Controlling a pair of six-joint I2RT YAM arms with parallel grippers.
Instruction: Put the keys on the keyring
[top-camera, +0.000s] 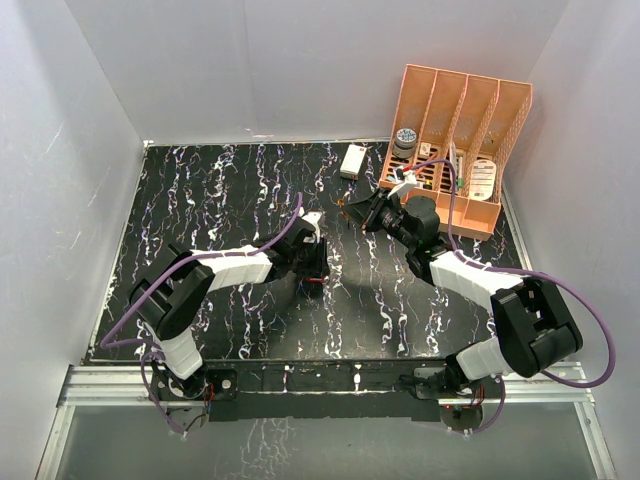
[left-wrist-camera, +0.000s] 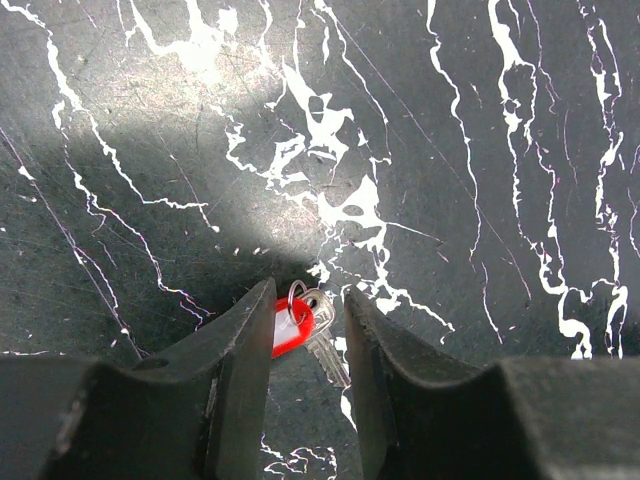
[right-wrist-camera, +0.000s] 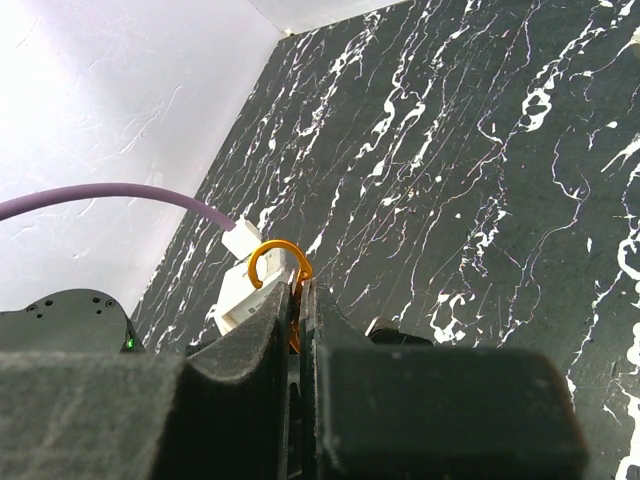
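Note:
The key (left-wrist-camera: 318, 338), silver with a red plastic head (left-wrist-camera: 290, 328) and a small steel ring, lies flat on the black marbled table. My left gripper (left-wrist-camera: 308, 300) is open and low over it, with the key between the jaws and the left finger at the red head's edge. In the top view the left gripper (top-camera: 315, 268) is at mid table, with a red speck (top-camera: 313, 282) under it. My right gripper (right-wrist-camera: 300, 288) is shut on the orange-gold keyring (right-wrist-camera: 274, 250), whose open loop sticks out past the fingertips. In the top view the right gripper (top-camera: 355, 212) is held above the table, right of the left one.
An orange slotted file rack (top-camera: 455, 150) holding small items stands at the back right. A white rectangular box (top-camera: 352, 160) lies by the back wall, left of the rack. White walls enclose the table. The left arm's purple cable (right-wrist-camera: 110, 195) crosses the right wrist view.

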